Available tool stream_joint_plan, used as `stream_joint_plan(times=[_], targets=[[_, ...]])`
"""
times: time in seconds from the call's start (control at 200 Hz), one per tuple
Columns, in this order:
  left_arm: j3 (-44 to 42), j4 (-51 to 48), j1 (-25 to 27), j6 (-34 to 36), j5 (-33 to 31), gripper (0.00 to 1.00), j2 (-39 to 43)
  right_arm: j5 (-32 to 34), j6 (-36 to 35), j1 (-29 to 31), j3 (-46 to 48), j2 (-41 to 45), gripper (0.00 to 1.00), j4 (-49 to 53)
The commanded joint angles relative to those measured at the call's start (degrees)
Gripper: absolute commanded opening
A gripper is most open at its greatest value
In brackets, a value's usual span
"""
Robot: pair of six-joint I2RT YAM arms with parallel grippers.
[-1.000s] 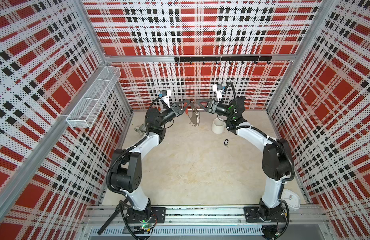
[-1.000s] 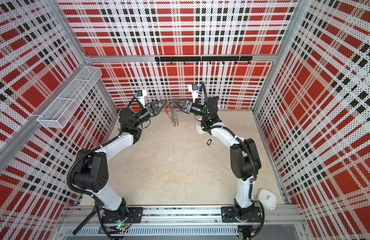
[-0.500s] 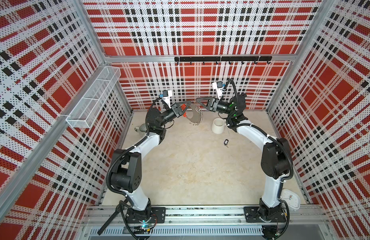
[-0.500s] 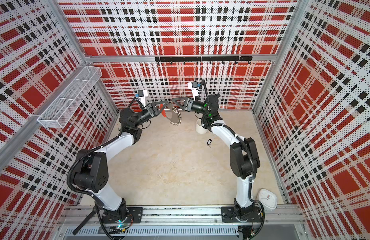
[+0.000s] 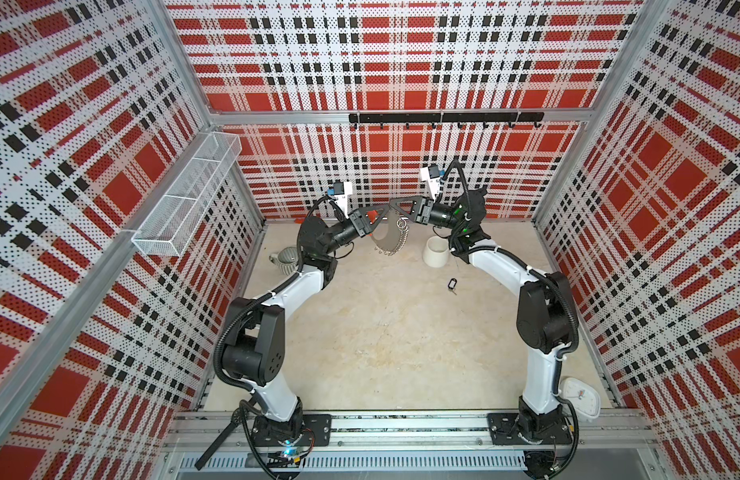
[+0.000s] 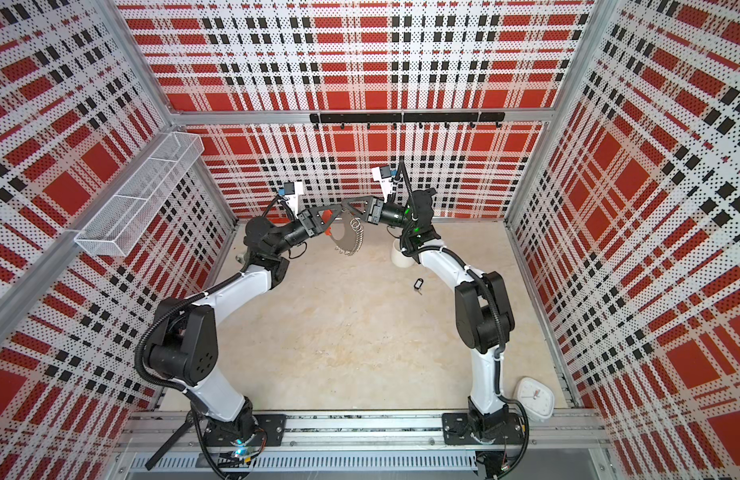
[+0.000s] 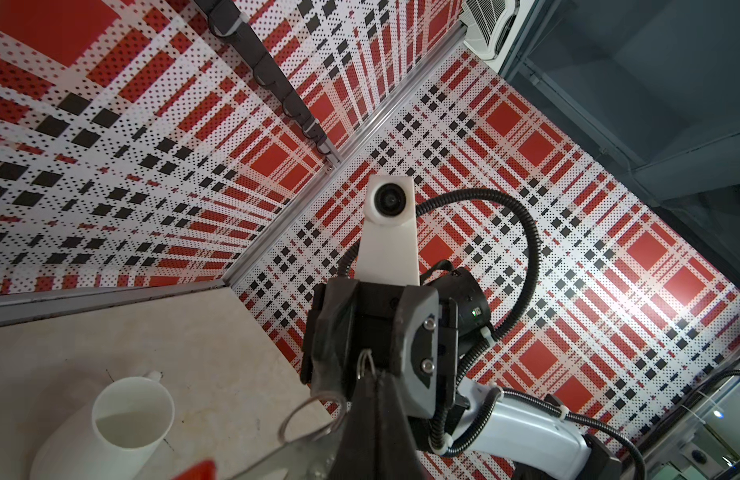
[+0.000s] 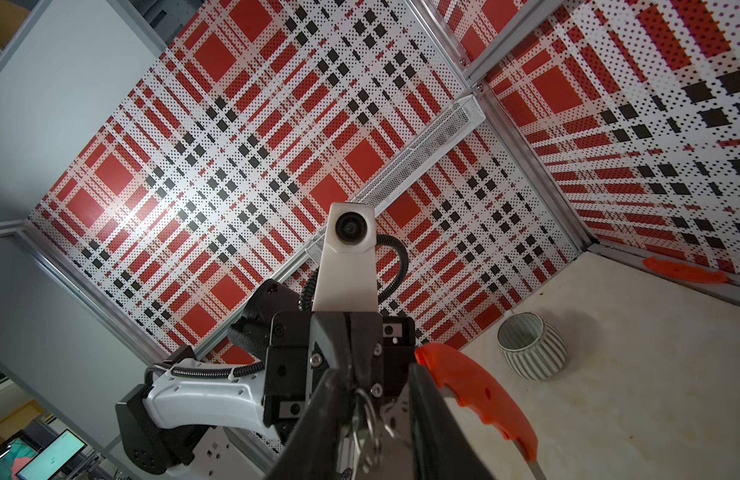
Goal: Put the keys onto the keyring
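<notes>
Keyring (image 5: pixel 387 241) aloft at rear centre, keys (image 5: pixel 451 284) on table (image 5: pixel 380 332) before cup (image 5: pixel 435 253), mug (image 5: pixel 287 259) far left

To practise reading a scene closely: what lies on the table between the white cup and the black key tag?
Nothing: in both top views the table between the white cup and the black key tag is bare.
</notes>
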State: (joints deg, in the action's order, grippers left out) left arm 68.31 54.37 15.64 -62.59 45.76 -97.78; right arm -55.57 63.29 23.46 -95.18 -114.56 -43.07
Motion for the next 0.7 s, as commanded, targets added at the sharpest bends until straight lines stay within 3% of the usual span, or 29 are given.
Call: stream_joint_plan(times=[0.0, 0.125, 0.426, 0.696], targets=[[1.9, 1.8, 0.2, 0.9, 0.7, 0.0, 1.4, -1.0, 1.2, 0.4, -1.9, -1.2, 0.31, -1.8], [1.4, 1.6, -0.1, 1.2, 0.2, 0.0, 1.4, -0.6, 1.8, 0.4, -0.6, -0.9, 0.27, -2.9], [0.9, 1.5, -0.7, 1.1, -0.2, 0.0, 1.7, -0.2, 1.7, -0.9, 4.4, 1.9, 0.33, -5.1], [0.8, 1.5, -0.5, 1.2, -0.2, 0.0, 1.7, -1.0, 2.3, -1.1, 4.7, 2.0, 0.3, -6.0]])
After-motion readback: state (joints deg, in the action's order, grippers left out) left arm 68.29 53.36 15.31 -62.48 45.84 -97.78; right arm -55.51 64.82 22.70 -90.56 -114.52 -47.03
